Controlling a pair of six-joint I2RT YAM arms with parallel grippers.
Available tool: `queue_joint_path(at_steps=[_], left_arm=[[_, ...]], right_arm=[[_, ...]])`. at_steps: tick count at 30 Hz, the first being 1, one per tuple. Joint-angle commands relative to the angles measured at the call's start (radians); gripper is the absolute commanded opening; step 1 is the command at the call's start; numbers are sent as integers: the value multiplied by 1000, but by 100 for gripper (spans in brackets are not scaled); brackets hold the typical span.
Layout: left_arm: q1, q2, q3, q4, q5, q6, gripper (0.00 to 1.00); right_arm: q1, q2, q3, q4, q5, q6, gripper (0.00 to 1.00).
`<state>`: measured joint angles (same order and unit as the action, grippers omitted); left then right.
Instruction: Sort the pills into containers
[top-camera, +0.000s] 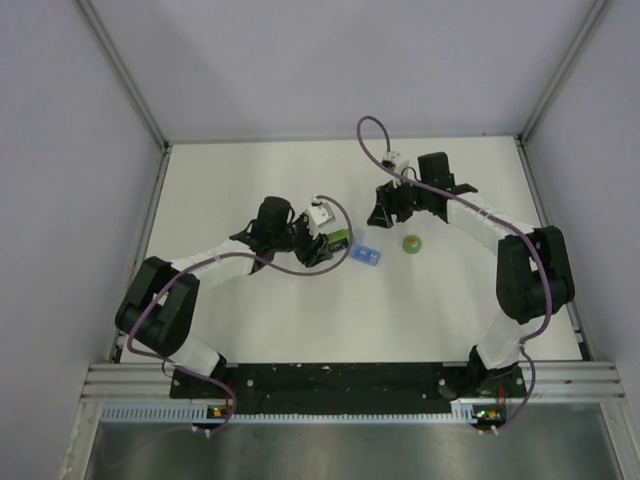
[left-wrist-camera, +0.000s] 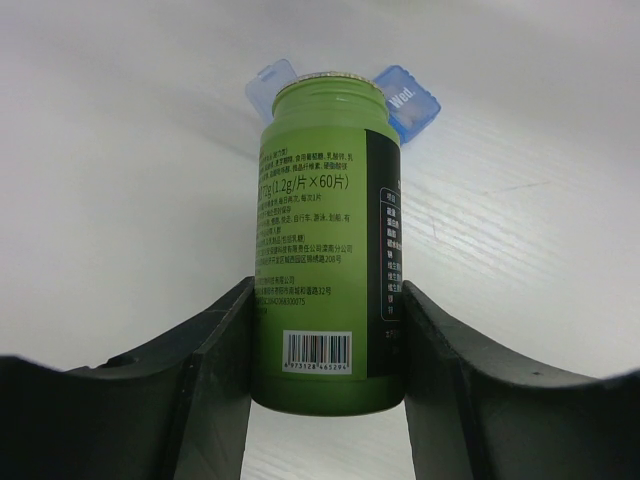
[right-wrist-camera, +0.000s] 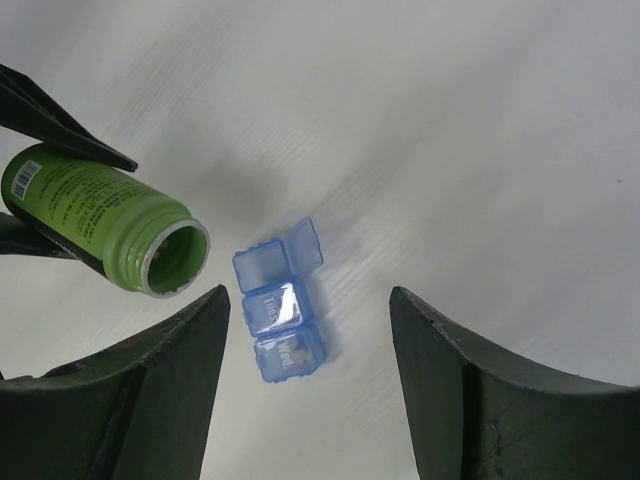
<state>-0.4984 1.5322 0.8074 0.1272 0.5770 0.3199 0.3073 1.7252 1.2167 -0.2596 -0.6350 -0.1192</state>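
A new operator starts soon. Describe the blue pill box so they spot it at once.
On the white table, look near the middle, where the left claw holds a green bottle. The pill box lies just past its open mouth. It is the only translucent blue thing, a short row of square compartments with one end lid up, unlike the round green cap beside it.

Pill box (right-wrist-camera: 280, 312) lids "Tues" and "Wed", bottle (left-wrist-camera: 325, 250) label "1.2g/片×60片"
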Motion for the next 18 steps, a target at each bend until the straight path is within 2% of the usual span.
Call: queue_joint_path(at_steps=[1, 18], left_arm=[[1, 39, 87, 3, -14, -4, 0], [-29, 101, 211, -228, -94, 36, 0]], right_arm=[[-46, -68, -11, 60, -52, 12, 64], [-91, -104, -29, 77, -81, 21, 64]])
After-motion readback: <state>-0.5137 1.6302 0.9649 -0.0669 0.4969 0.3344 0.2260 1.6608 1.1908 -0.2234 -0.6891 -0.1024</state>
